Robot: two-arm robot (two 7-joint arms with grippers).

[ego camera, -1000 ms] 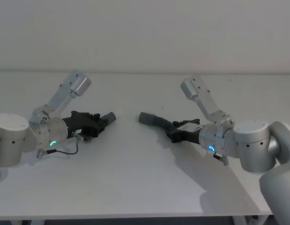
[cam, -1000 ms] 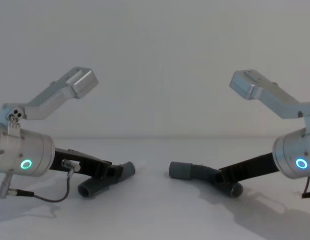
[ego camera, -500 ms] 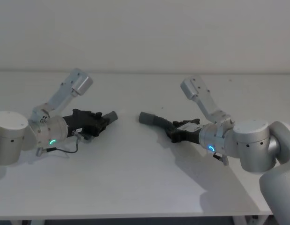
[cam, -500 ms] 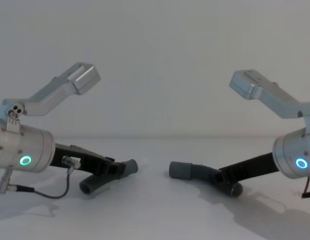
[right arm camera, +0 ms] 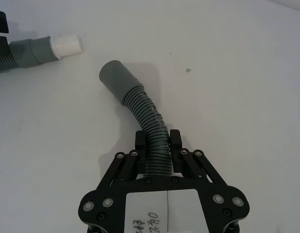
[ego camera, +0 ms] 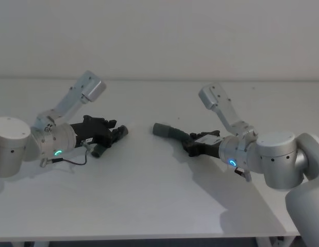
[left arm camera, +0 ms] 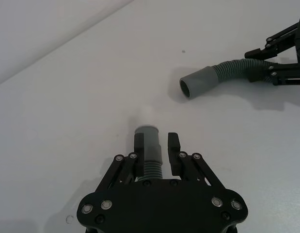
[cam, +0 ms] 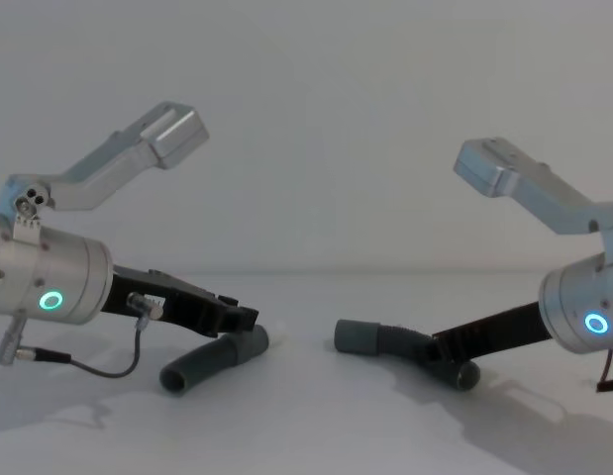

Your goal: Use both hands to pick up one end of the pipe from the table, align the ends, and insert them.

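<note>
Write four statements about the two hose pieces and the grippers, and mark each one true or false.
1. The two hose pieces are already joined. False: the left hose piece and the right hose piece are apart, with bare table between their cuffs.
2. The right gripper has its jaws shut on the ribbed part of its hose piece, not on the cuff. True.
3. The white tip sticks out of the right hose piece. False: it is on the left hose piece. The right cuff is plain, with an open mouth.
4. The right hose piece bends between the jaws and its cuff. True.
</note>
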